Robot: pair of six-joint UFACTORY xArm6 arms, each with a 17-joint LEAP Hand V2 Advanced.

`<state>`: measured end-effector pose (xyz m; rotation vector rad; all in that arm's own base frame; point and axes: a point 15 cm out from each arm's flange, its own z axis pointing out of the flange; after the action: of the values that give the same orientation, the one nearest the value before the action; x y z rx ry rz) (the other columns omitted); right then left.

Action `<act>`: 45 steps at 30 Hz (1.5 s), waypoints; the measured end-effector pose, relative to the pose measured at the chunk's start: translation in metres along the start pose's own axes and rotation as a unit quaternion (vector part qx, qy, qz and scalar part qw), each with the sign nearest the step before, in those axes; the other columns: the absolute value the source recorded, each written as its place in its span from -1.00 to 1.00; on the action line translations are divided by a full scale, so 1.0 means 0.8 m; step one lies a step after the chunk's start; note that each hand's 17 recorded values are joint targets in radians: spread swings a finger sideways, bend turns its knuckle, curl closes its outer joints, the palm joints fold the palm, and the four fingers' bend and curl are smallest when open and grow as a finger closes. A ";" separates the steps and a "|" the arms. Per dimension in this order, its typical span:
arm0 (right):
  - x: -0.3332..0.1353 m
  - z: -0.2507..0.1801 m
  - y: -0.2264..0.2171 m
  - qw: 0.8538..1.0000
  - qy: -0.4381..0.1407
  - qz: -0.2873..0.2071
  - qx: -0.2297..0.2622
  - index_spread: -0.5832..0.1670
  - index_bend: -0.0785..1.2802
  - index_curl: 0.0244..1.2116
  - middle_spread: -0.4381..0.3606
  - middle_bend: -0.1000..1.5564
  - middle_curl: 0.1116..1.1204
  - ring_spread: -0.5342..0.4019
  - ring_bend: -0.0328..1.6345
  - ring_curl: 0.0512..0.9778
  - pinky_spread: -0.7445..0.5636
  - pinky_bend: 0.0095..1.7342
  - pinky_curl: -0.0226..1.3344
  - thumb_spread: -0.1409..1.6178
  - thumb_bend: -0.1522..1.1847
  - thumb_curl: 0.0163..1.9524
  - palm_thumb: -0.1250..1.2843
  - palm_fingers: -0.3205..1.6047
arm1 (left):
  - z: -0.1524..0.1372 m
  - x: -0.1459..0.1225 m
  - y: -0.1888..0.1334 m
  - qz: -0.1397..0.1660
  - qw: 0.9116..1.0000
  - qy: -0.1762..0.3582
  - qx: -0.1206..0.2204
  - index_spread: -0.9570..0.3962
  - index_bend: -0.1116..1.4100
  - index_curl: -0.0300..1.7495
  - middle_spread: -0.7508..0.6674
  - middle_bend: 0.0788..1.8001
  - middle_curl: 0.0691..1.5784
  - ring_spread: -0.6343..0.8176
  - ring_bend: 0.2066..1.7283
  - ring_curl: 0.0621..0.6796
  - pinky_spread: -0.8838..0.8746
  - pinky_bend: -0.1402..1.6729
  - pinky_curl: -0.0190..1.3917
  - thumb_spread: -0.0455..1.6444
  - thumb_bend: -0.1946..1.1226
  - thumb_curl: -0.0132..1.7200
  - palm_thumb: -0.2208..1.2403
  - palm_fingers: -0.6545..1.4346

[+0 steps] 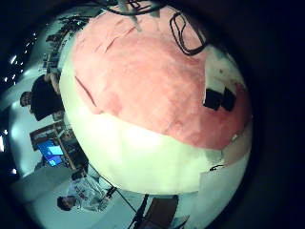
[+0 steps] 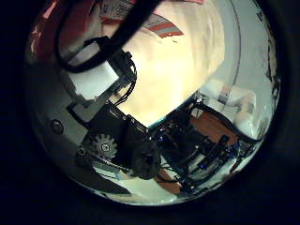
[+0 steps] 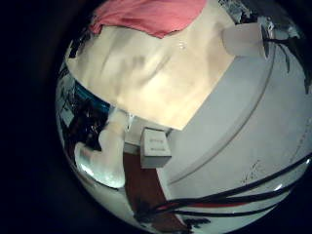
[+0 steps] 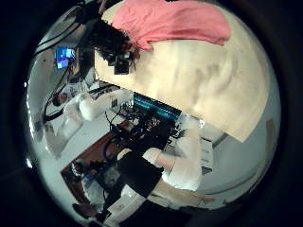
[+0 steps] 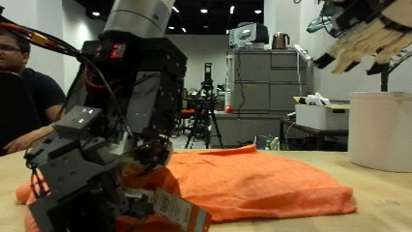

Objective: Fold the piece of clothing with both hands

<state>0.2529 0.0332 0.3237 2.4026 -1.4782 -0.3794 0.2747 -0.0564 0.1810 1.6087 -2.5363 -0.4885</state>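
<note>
The left hand [image 5: 109,164] rested low at the crumpled orange cloth garment [image 5: 257,179], its grip unclear, while the right hand [image 5: 367,39] hung open above, the folding apparently barely begun.

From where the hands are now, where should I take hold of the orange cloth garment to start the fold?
Pinch the orange cloth garment at its free corner on the wooden table, coming down from above: it lies flat and clear there, below the raised hand.

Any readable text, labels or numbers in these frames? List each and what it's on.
None readable.
Orange garment: a tag shows, its print not legible.
Left hand and right hand: no legible markings.
Wooden table: bare, no labels.
</note>
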 end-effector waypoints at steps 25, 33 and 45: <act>0.038 0.159 -0.170 0.999 0.034 -0.019 -0.012 -0.13 -0.62 -0.52 -0.02 -0.54 -0.47 0.09 -0.41 -0.47 0.24 -0.73 -0.61 0.36 -0.81 -0.70 0.04 -0.23 | -0.030 -0.013 0.047 -0.017 1.000 0.005 -0.004 -0.66 -0.60 0.26 -0.71 -0.04 0.27 -0.78 0.45 0.46 -0.74 0.45 -0.15 0.22 -0.72 -0.17 0.51 0.63; 0.035 0.189 -0.184 0.998 0.055 -0.020 -0.027 -0.13 -0.76 -0.60 -0.16 -0.55 -0.46 -0.18 -0.17 -0.38 -0.10 -0.52 -0.57 0.31 -0.80 -0.70 0.10 -0.02 | -0.036 -0.014 0.049 -0.016 1.000 0.004 -0.003 -0.68 -0.64 0.41 -0.72 -0.06 0.30 -0.78 0.45 0.45 -0.74 0.46 -0.16 0.22 -0.73 -0.16 0.50 0.63; 0.042 0.180 -0.214 0.996 0.081 -0.009 0.029 -0.43 -0.06 -0.32 -0.39 0.03 0.02 -0.48 0.22 0.01 -0.56 0.07 -0.24 0.33 -0.78 -0.64 0.43 0.71 | -0.038 -0.021 0.052 -0.015 1.000 0.005 -0.003 -0.64 -0.65 0.56 -0.75 -0.06 0.32 -0.78 0.46 0.44 -0.73 0.46 -0.17 0.22 -0.73 -0.16 0.51 0.62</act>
<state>0.3543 0.0609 0.1233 2.4286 -1.4150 -0.1425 0.2536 -0.0319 0.2242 1.6450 -2.5038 -0.4891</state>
